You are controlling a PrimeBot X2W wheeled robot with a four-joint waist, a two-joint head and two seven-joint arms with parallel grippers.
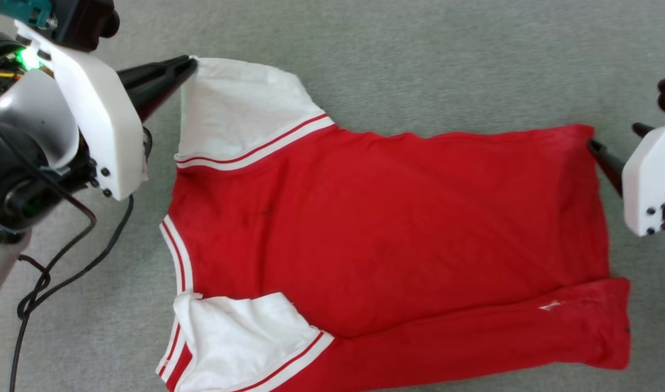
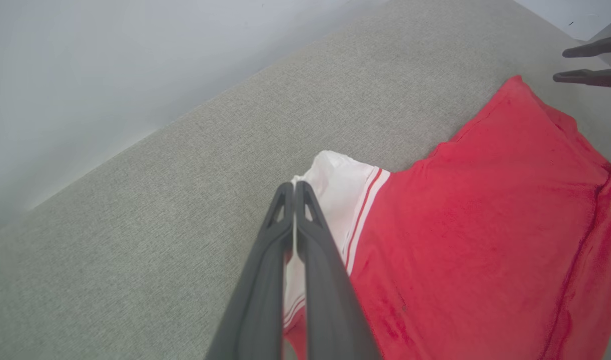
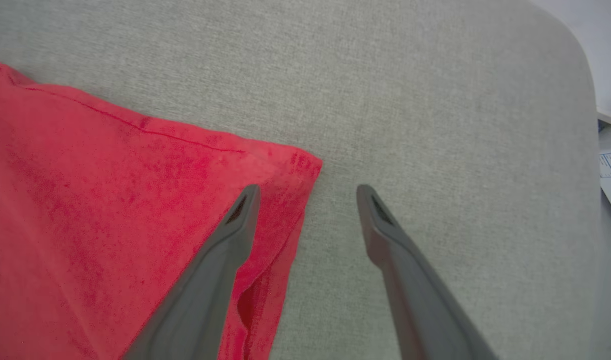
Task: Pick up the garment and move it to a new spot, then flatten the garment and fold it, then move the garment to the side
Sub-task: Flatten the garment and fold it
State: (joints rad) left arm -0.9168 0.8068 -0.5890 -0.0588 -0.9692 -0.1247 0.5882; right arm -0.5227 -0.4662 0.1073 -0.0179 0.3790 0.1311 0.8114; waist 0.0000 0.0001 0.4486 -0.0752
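In the head view the nearest thing is the white cover of the left arm (image 1: 101, 125), at the upper left of the frame, with a small green light (image 1: 28, 57) beside it and a black cable (image 1: 66, 272) hanging down to the lower left. From this cover the left gripper (image 1: 192, 61) reaches toward the upper middle. Its two dark fingers are pressed tightly together at the corner of a white sleeve, and it appears they pinch the edge of the cloth there. The left wrist view shows the same: the fingertips (image 2: 295, 186) meet with no gap, exactly on the sleeve's border.

The garment (image 1: 387, 228) lies spread on a grey fabric surface (image 1: 419, 65) and takes the centre and the lower part of the head view. The neckline with striped trim is at the left, the hem at the right. The second white sleeve is at the lower left, folded onto the red body, and a long strip of red cloth is turned over along the bottom edge.

The right gripper (image 1: 613, 136) is at the right edge of the frame, beside the upper hem corner. In the right wrist view its fingers stand wide apart — one above the red corner (image 3: 110, 200), the other above the bare grey surface — and they hold nothing.
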